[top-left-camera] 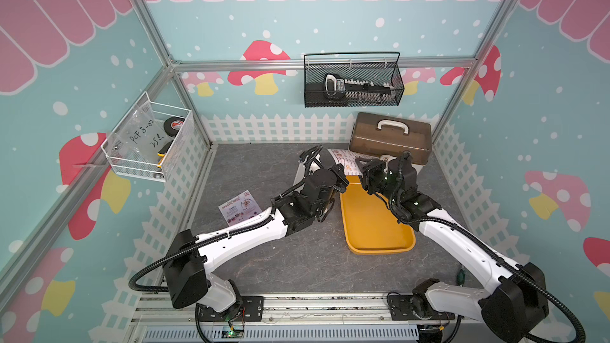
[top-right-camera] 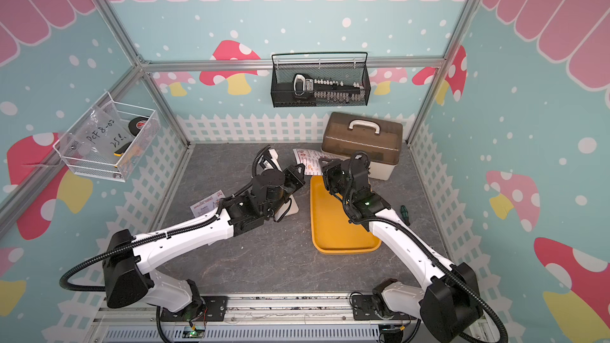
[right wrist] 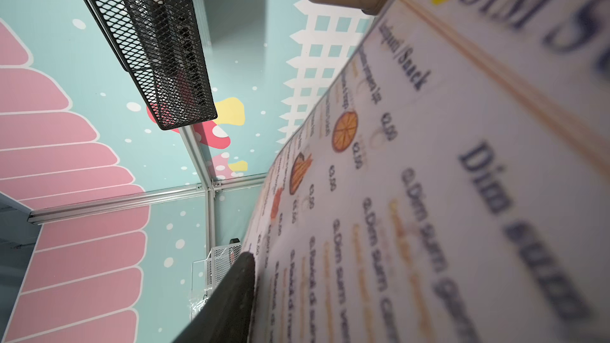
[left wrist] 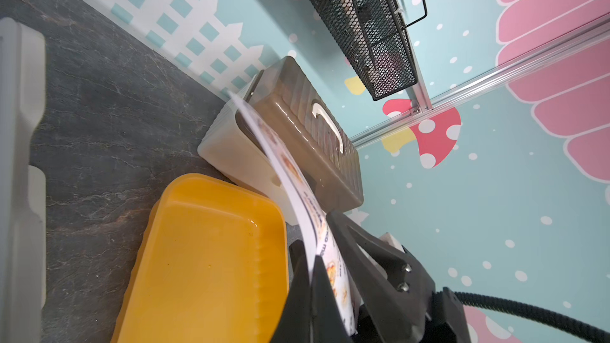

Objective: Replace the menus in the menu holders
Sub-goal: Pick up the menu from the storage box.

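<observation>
Now L gripper (top-left-camera: 343, 170) pinches Dim Sum menu (top-left-camera: 343, 158), R gripper (top-left-camera: 362, 163) alongside.

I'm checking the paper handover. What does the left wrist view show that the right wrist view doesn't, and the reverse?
Left wrist only: the yellow tray, the grey tabletop, and the left gripper shut on the white menu at its edge. Right wrist only: readable Dim Sum lettering on the menu. Both: the menu, the brown-lidded box and the black mesh basket.

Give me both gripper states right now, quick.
Left gripper: closed, holding the Dim Sum menu.
Right gripper: at the same menu, part open.
</observation>
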You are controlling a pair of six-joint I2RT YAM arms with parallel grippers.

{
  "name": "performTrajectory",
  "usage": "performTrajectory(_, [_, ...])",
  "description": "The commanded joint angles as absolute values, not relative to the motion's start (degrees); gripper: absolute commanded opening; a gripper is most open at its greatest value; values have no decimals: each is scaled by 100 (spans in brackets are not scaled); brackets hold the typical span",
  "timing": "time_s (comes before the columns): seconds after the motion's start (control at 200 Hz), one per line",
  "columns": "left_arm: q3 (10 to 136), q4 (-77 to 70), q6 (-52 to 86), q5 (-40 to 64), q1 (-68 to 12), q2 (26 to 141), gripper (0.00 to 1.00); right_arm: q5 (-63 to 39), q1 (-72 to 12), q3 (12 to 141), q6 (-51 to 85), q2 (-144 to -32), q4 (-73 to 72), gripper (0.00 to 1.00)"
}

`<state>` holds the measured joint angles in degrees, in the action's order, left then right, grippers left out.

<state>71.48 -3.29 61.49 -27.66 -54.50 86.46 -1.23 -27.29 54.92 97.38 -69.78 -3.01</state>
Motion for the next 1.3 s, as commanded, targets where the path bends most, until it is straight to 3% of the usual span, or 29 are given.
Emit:
performTrajectory(0.0, [7165, -521, 6238, -3138, -5448, 8714, 0, 26, -2776, 5658, 9978, -6977, -263, 47])
performTrajectory(0.22, [7216, -554, 6269, -3150, -5440, 8843, 0, 71, -2781, 5546, 10168, -6921, -377, 47])
performTrajectory(0.33, [7075, -530, 6325, -3129, -5440, 8702, 0, 257, -2721, 5397, 10141, -6738, -402, 60])
performTrajectory(0.475, [6936, -653, 6318, -3251, -5432, 8599, 0, 191, -2672, 5368, 10167, -6781, -404, 64])
performTrajectory(1.201, [6969, -901, 6492, -2962, -5432, 8885, 0, -9, -2734, 5578, 10406, -7233, -937, 40])
performTrajectory(1.296, [6999, -889, 6488, -2953, -5432, 8892, 0, 4, -2733, 5560, 10397, -7203, -888, 30])
